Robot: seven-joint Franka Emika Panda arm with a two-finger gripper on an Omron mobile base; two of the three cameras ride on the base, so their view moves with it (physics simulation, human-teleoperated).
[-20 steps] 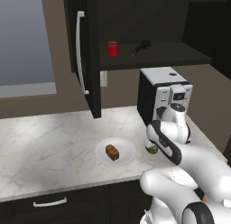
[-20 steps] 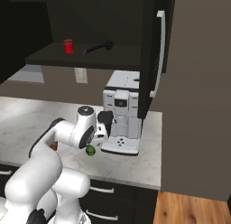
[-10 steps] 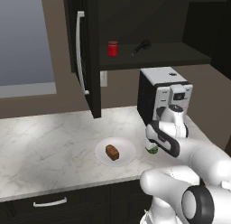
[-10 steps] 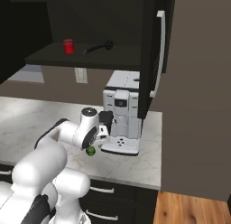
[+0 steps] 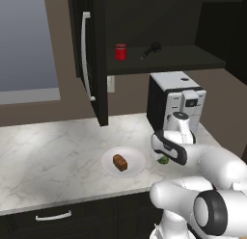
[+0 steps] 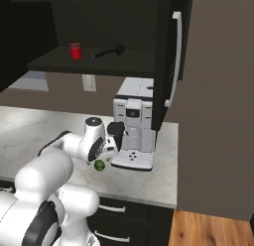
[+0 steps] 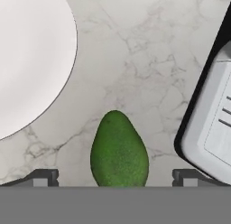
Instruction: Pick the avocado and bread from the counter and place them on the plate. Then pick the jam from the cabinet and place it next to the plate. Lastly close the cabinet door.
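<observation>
While the hand hangs low over the marble surface with its fingers spread wide, the avocado lies between them, touching neither. Off to one side of the hand sits the white plate carrying the bread; the coffee machine stands on the other.

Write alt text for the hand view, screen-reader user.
A green avocado lies on the marble counter, centred between the open gripper's two dark fingertips, which stand apart from it on either side. A white plate's curved edge sits at upper left, and a corner of the coffee machine's base at right.
</observation>
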